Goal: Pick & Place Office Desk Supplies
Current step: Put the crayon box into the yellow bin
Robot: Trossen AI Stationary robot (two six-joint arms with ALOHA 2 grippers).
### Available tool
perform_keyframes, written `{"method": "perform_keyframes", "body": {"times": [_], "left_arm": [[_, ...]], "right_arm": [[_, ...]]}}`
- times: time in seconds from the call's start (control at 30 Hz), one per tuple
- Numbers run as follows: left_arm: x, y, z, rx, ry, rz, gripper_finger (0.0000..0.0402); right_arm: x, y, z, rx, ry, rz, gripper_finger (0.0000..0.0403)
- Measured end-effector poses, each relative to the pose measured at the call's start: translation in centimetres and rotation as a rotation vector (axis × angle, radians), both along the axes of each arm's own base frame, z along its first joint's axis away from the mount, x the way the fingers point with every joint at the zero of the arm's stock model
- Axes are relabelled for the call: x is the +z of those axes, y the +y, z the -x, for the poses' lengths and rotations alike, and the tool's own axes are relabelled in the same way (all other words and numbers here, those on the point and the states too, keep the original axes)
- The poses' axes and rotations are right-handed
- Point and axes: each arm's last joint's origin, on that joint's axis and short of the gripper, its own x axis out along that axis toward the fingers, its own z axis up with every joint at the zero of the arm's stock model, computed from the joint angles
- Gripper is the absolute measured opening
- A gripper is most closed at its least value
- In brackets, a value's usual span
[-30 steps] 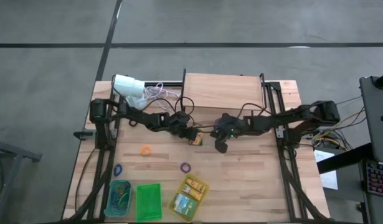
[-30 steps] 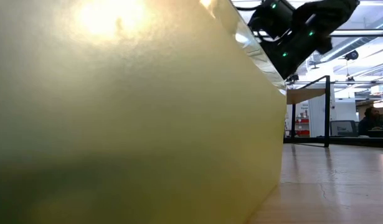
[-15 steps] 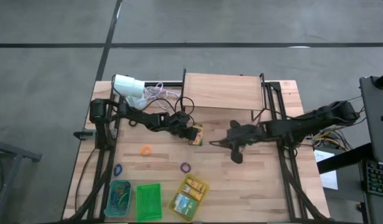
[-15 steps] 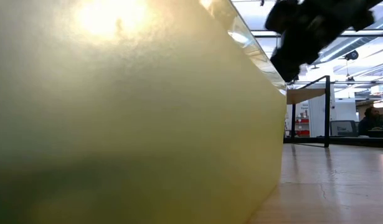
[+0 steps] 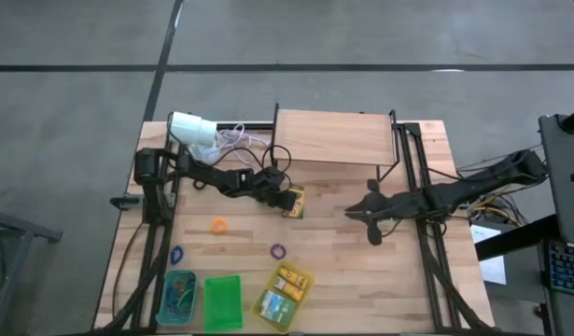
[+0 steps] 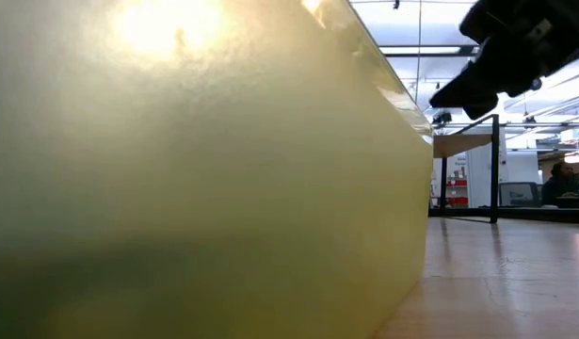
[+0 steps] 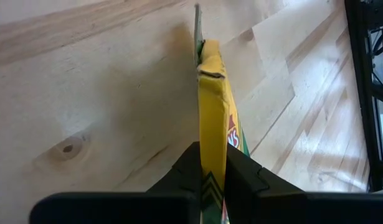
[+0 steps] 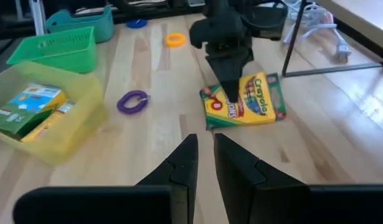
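A yellow-and-green crayon box [image 5: 295, 202] is at the table's middle, with my left gripper [image 5: 286, 198] shut on it. In the right wrist view the box [image 8: 250, 99] shows its printed face, and my left gripper [image 8: 230, 93] comes down on it. My right gripper [image 5: 350, 213] hangs above the table to the box's right. Its fingers [image 8: 186, 155] are shut with only a slit between them and hold nothing. An orange band [image 5: 218, 224], a purple band [image 5: 278, 250] and a blue band [image 5: 177, 253] lie flat on the wood. My left gripper pinches the crayon box between its two fingers, one on each flat face, at the box's end nearest the arm [image 7: 212, 163]. The fingers slant down from the table's left and lie along the box. The box is tilted; whether its far end [image 7: 203, 50] touches the wood, I cannot tell.
Near the front edge stand a teal bin [image 5: 178, 297], a green bin [image 5: 223, 302] and a yellow bin [image 5: 283, 294] with crayon boxes in it. The yellow bin's wall [image 6: 176, 169] fills the low view. A white cylinder [image 5: 191, 129] with cord and a raised wooden board [image 5: 333, 138] are at the back.
My right gripper has drawn back from beside the crayon box toward the table's right edge, rising a little and turning. The crayon box stays in my left gripper, which has kept still.
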Motion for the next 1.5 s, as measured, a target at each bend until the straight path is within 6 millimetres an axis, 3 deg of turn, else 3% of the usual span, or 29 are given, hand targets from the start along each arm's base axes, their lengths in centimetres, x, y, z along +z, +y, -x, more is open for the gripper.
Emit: {"method": "perform_keyframes", "body": {"times": [0.27, 0.47, 0.67, 0.9, 1.13, 1.5], "left_arm": [[1.0, 0.1, 0.0, -0.026, -0.03, -0.09, 0.004], [4.6, -0.8, 0.2, -0.193, -0.14, -0.277, 0.004], [9.9, -4.4, 1.5, -0.437, -0.276, -0.587, 0.004], [14.3, -10.4, 5.3, -0.652, -0.283, -0.926, 0.004], [15.0, -14.8, 7.1, -0.721, -0.302, -1.01, 0.004], [13.9, -16.3, 5.9, -0.691, -0.259, -0.891, 0.004]], "right_arm": [[-1.5, -0.4, 1.5, 0.001, -0.014, -0.005, 0.0052], [-1.7, -0.5, 1.6, 0.002, -0.008, -0.003, 0.0052], [-1.7, -0.5, 1.6, 0.002, -0.007, -0.003, 0.0052], [-1.8, -0.5, 1.6, 0.002, -0.006, -0.003, 0.0052], [-1.8, -0.5, 1.6, 0.002, -0.004, -0.002, 0.0052], [-1.8, -0.5, 1.6, 0.001, -0.005, -0.002, 0.0052]]}}
